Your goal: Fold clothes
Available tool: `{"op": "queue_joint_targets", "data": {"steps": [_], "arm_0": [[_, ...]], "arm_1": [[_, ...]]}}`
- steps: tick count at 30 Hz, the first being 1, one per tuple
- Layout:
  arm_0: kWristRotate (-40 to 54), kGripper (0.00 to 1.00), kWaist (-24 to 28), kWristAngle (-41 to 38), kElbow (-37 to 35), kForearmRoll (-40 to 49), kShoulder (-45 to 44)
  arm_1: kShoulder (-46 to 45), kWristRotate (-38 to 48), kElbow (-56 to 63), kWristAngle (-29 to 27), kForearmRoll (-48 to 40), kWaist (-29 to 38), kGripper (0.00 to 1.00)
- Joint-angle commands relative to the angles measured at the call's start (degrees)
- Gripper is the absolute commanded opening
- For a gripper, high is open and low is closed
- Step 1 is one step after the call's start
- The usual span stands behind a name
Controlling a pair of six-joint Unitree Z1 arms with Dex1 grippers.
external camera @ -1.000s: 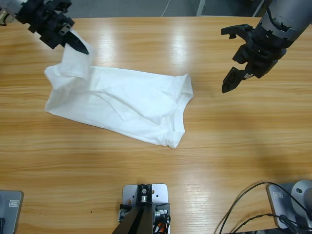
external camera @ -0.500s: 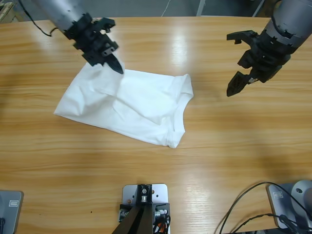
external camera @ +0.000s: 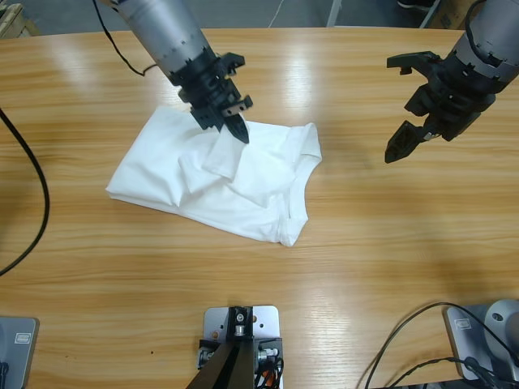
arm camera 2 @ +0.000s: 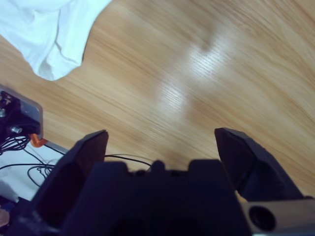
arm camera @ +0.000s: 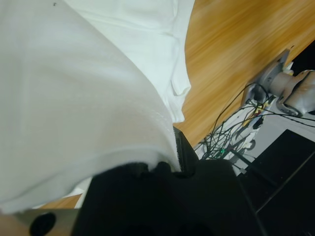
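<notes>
The white T-shirt [external camera: 219, 182] lies half folded on the wooden table [external camera: 389, 243], left of the middle. My left gripper [external camera: 231, 128] is shut on a corner of the cloth and holds it above the shirt's middle; a flap hangs down from its tip. In the left wrist view the white T-shirt [arm camera: 83, 88] fills most of the picture and drapes over the left gripper [arm camera: 172, 157]. My right gripper [external camera: 412, 105] hangs open over bare wood to the right of the shirt, apart from it. In the right wrist view only a shirt corner [arm camera 2: 49, 29] shows past the right gripper [arm camera 2: 162, 147].
Cables [external camera: 422, 344] trail at the table's front right edge. A black cable [external camera: 36, 203] loops over the left end of the table. Cables and stand parts [arm camera: 256, 113] lie beyond the table edge in the left wrist view.
My left gripper has carried the shirt's left corner to the right, over the shirt's middle, so the left part now lies doubled. The right gripper drifted slightly right and stayed open.
</notes>
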Motion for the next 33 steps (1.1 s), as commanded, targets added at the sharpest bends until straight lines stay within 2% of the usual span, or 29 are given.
{"op": "queue_joint_targets", "data": {"steps": [1, 9, 10, 11, 12, 13, 15, 19, 23, 26, 27, 29, 32, 33], "arm_0": [[-1.6, 0.000, -3.8, -1.8, -4.0, 0.6, 8.9], [-1.8, 0.000, -6.2, -1.9, -13.2, 4.9, 15.3], [-1.6, 0.025, -6.4, -1.8, -13.4, 5.2, 15.3], [-1.5, 0.504, -6.7, -1.6, -13.6, 5.4, 15.4], [-1.5, 0.709, -6.8, -1.5, -13.8, 5.4, 15.4], [-1.5, 0.838, -7.1, -1.3, -14.0, 5.4, 15.4], [-1.4, 0.953, -7.5, -1.2, -14.3, 5.5, 15.4], [-1.1, 0.959, -7.7, -0.6, -15.0, 5.8, 15.7], [-1.0, 0.964, -7.2, 0.4, -18.8, 8.0, 16.1], [-1.1, 0.964, -5.6, 0.5, -25.0, 11.5, 15.4], [-1.2, 0.964, -4.0, 0.5, -26.8, 13.1, 14.6], [-0.6, 0.964, -0.5, 1.5, -27.1, 15.2, 12.5], [1.9, 0.959, 4.0, 3.9, -25.8, 18.1, 9.9], [2.4, 0.959, 4.9, 4.7, -23.8, 18.0, 8.5]], "arm_1": [[-1.0, -0.9, 2.2, 0.0, -0.6, -1.2, 0.883], [-2.0, -1.5, 2.7, -0.1, -0.3, -2.3, 0.885], [-2.0, -1.6, 2.7, -0.1, -0.3, -2.4, 0.885], [-2.0, -1.6, 2.7, 0.0, -0.2, -2.5, 0.885], [-2.0, -1.6, 2.7, 0.0, -0.2, -2.5, 0.885], [-2.0, -1.7, 2.7, 0.0, -0.3, -2.5, 0.885], [-2.0, -1.7, 2.6, 0.0, -0.2, -2.5, 0.885], [-2.0, -1.7, 2.6, 0.3, -0.2, -2.5, 0.885], [-2.2, -1.8, 2.7, 0.5, -0.2, -2.5, 0.885], [-2.2, -1.8, 2.5, 1.1, -0.3, -2.5, 0.897], [-2.3, -2.0, 2.5, 1.9, -0.6, -2.5, 0.934], [-2.8, -3.4, 3.1, 5.5, -2.0, -2.0, 1.000], [-3.7, -4.4, 5.2, 14.4, -7.7, -0.8, 1.000], [-3.1, -4.0, 5.6, 15.8, -9.4, 0.0, 1.000]]}}
